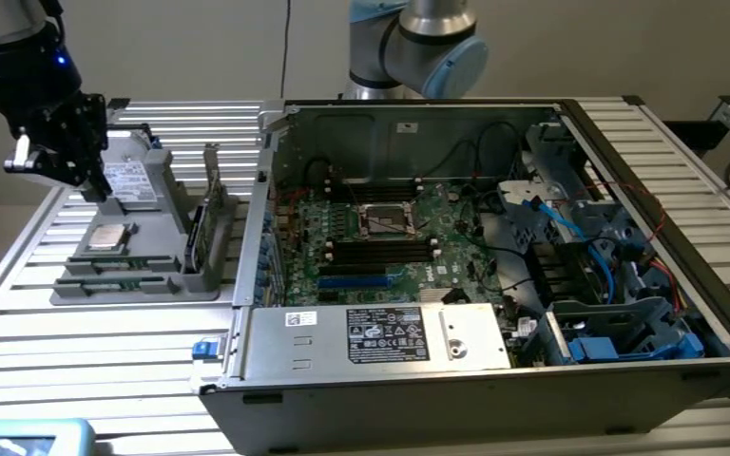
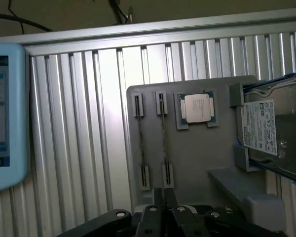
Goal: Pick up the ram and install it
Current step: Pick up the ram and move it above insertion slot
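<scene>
A slatted aluminium table carries everything I am working over. Nearest the exterior camera, a light blue device sits at the table's edge on the exterior view's left. Beside it stands the open computer case, side panel off, with its labelled power supply at the front and the motherboard behind it.

On the exterior view's left of the case lies a grey parts tray. At its near end the front ram stick lies in its slot, and the rear ram stick is in the next slot just behind. From the wrist camera both stand on edge between small grey end holders, the front ram stick and the rear ram stick side by side. Beyond them the silver processor rests in its pocket. An expansion card stands upright along the tray's case side. Farther back lies the hard drive.

The gripper hangs above the ram stick end of the tray, well apart from both sticks. It is nearly pressed together.
</scene>
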`<action>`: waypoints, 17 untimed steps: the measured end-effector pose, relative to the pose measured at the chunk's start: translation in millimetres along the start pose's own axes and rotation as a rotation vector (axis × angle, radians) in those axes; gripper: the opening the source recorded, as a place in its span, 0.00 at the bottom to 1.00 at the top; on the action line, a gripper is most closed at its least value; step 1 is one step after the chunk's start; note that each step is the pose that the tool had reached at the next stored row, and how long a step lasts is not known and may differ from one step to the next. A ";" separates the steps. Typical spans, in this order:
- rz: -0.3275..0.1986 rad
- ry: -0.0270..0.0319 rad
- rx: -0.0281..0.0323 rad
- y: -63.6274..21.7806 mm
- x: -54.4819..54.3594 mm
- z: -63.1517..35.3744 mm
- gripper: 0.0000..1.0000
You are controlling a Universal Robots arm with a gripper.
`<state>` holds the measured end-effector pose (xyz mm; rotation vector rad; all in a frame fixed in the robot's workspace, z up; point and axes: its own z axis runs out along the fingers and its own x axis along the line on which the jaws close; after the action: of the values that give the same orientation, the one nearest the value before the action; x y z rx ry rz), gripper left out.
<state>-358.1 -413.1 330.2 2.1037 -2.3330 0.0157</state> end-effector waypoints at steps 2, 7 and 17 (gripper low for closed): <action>-0.010 -0.0002 0.0002 0.9 0.8 1.6 0.30; -0.024 -0.0001 0.0001 4.4 2.2 9.4 0.42; -0.036 -0.0002 0.0003 8.9 3.3 27.6 0.42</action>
<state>-367.1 -415.7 302.6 2.1449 -2.2954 0.0157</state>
